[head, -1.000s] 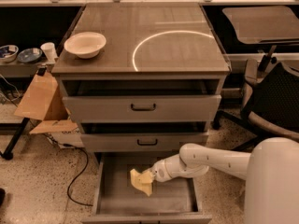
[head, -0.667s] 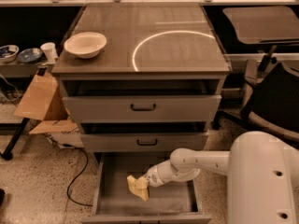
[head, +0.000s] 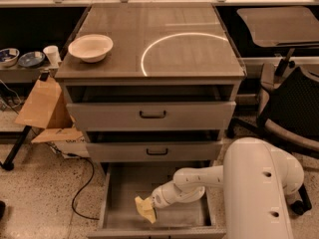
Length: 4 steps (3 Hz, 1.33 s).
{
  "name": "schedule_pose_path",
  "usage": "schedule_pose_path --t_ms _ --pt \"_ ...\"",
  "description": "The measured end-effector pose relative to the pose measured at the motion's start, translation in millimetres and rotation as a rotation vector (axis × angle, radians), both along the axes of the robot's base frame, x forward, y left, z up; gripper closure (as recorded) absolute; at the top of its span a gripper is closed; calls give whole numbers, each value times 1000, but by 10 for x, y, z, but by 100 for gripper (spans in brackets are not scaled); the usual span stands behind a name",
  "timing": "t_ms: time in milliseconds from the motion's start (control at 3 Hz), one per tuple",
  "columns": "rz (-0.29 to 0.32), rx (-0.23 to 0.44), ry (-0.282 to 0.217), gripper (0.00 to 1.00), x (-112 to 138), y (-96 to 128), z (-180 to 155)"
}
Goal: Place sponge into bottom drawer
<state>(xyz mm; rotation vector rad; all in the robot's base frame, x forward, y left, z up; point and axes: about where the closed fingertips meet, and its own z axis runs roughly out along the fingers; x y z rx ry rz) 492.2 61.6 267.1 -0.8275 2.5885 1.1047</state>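
The bottom drawer [head: 122, 190] is pulled out, its flat grey inside showing. My gripper [head: 151, 204] reaches down into it from the right on the white arm [head: 199, 180]. It is shut on the sponge [head: 145, 209], whose pale yellow foam shows low over the drawer floor, near the front middle. The sponge's green top is not visible. I cannot tell whether the sponge touches the floor.
A white bowl [head: 90, 47] stands on the cabinet top [head: 164, 39] at the left. The two upper drawers [head: 152, 114] are slightly open. A cardboard box [head: 45, 106] and a cable [head: 82, 188] lie at the left, a black chair [head: 294, 108] at the right.
The gripper with the sponge has moved left and forward, lower into the bottom drawer. The arm's large white body has swung further into view at the lower right.
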Motion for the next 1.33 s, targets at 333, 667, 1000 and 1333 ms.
schedule_pose_path --t_ms 333,667,1000,1333 --pt "-26 -16 24 81 -45 31 -155" --pt "-35 -15 43 58 -96 48 -256" --pt "-43 -14 58 34 -144 45 -331" --pt "-52 -7 66 11 -175 31 -369"
